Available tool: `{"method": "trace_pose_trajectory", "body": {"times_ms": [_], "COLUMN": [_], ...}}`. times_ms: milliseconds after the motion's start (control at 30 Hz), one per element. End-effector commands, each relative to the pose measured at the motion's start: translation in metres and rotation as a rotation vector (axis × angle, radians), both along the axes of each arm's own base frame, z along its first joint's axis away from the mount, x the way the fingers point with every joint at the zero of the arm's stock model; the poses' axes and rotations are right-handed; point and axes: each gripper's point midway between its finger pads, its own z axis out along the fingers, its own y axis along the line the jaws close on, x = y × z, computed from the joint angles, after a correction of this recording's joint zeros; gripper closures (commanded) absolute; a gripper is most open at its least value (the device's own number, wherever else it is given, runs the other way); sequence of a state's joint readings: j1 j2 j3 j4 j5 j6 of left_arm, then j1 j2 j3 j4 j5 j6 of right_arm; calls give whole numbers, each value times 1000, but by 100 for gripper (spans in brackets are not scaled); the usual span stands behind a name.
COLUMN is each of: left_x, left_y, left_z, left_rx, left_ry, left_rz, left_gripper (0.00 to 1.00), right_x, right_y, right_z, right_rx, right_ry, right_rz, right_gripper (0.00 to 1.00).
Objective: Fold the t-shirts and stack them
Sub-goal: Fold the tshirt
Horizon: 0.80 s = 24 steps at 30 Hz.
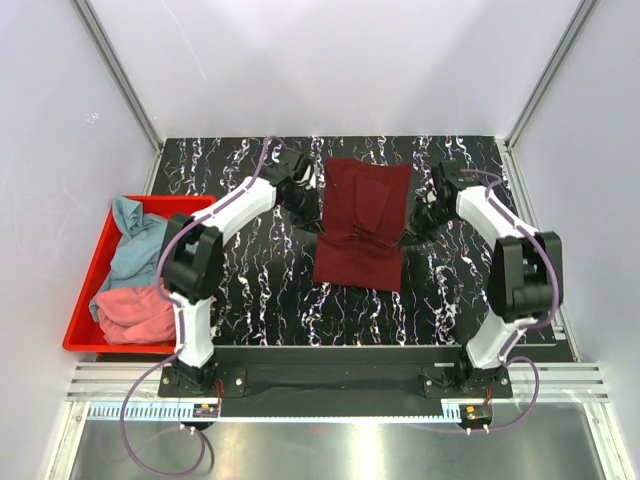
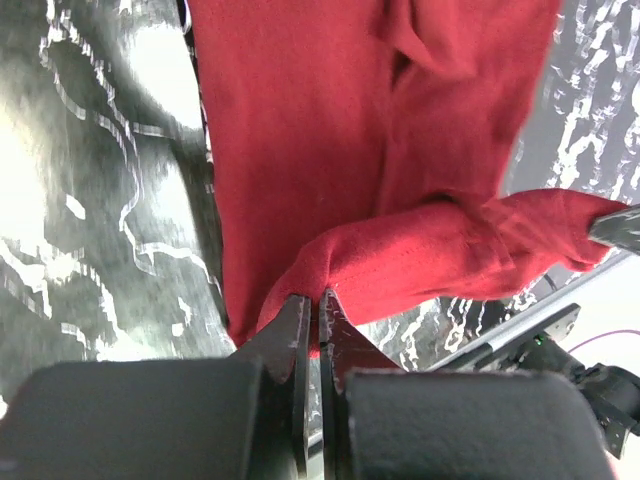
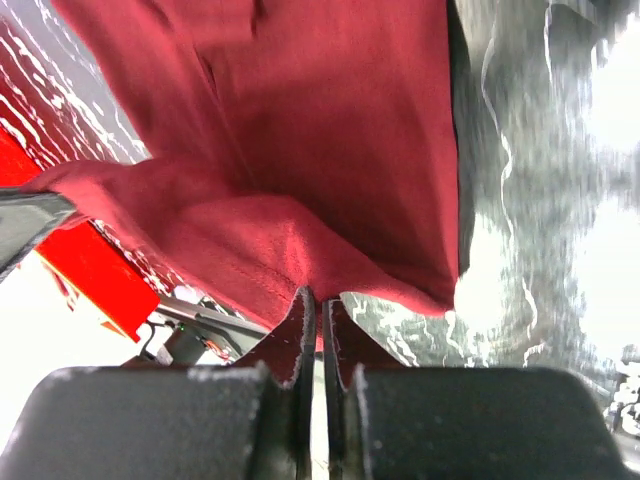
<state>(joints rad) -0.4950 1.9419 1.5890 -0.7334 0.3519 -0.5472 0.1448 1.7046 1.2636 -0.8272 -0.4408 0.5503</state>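
Pinching maroon t-shirt (image 1: 360,225) from both sides: L jaws pressed together on a nip of cloth at its left edge, R jaws same on the right edge, approx. mid-length. Spread mid-desk (image 1: 250,290) btwn L arm (image 1: 235,210) & R arm (image 1: 495,215), far end lying flat, middle puckered w/ creases pulling toward both grips. L wrist cam: cloth caught right at the tips, bunched ridge of maroon running across to the opposite jaws at the frame's right edge, rest of the shirt flat beyond. R wrist cam: mirror of that, ridge stretching off left. Over at desk's left side: red bin (image 1: 85,290) w/ teal t-shirt (image 1: 135,245) & pink t-shirt (image 1: 135,310) crumpled inside, teal farther back, pink nearer, both well apart from either jaws.
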Motion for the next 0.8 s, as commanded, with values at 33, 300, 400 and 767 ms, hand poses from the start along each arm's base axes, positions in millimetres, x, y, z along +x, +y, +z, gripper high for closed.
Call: {"method": "trace_pose_trajectory", "body": {"times_ms": [33, 300, 400, 767], "left_x": [17, 40, 44, 78], "left_y": [-13, -19, -23, -1], "left_z": [0, -11, -16, -30], "left_rx": [-52, -105, -119, -54], "left_ry": [7, 37, 49, -7], "left_rz": [-64, -44, -49, 35], "left_gripper": [99, 95, 94, 72], "right_x": [22, 37, 40, 87], "right_y": [3, -1, -4, -26], "right_z": [2, -18, -22, -44], "right_rx": [23, 23, 21, -5], "right_ry": [-13, 33, 42, -1], "right_rz": [59, 42, 32, 13], "right_gripper": [100, 100, 100, 68]}}
